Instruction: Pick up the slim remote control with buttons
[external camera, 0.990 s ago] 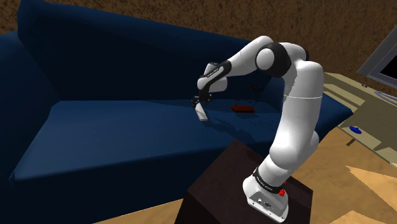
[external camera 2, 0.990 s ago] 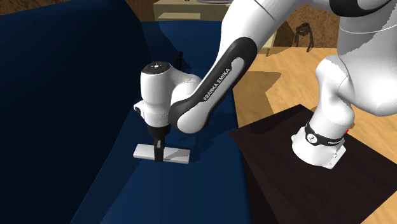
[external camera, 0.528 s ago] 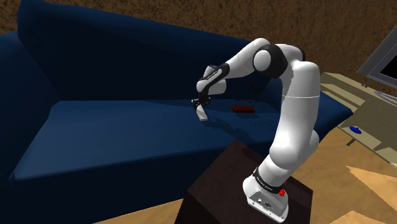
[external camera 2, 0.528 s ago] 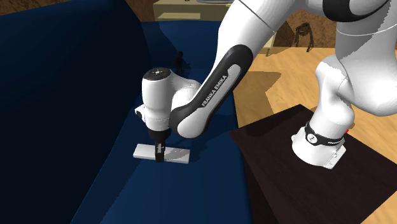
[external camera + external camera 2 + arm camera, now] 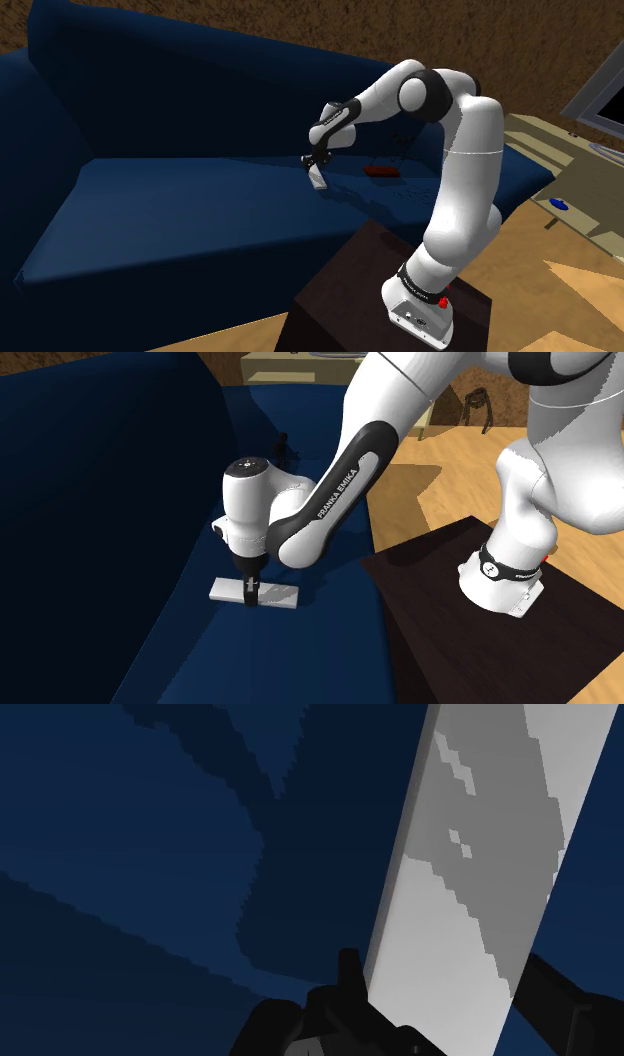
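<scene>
You have the jaws down on the pale grey remote [image 5: 317, 178], centre of the shoulder view, on the navy sofa's [image 5: 200, 210] seat cushion. In the second exterior view, left of centre, the remote [image 5: 280, 595] lies flat with the black fingers [image 5: 248, 590] across its middle and both ends sticking out. In the wrist view the jaws are wide apart, one on either side of the remote [image 5: 450, 904] (no buttons legible). A small red object [image 5: 381, 170] sits nearby, to the right. The dark stand [image 5: 340, 300] is at lower right.
</scene>
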Controlling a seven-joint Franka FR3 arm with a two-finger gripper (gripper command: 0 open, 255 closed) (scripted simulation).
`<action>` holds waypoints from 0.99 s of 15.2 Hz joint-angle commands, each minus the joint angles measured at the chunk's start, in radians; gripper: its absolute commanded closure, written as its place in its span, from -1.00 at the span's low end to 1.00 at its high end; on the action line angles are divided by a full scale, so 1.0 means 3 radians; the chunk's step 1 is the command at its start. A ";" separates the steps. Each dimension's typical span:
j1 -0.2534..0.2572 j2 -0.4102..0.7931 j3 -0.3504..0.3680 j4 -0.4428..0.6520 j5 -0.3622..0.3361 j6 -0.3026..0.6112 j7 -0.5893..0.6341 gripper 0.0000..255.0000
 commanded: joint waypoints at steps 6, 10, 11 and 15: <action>0.0027 -0.0227 -0.0034 -0.0007 -0.0045 -0.0222 0.0024 1.00; 0.0041 -0.0360 -0.0052 0.0004 -0.0073 -0.0365 0.0040 1.00; 0.0045 -0.0393 -0.0056 0.0008 -0.0080 -0.0402 0.0044 1.00; 0.0054 -0.0491 -0.0068 0.0027 -0.0101 -0.0518 0.0056 1.00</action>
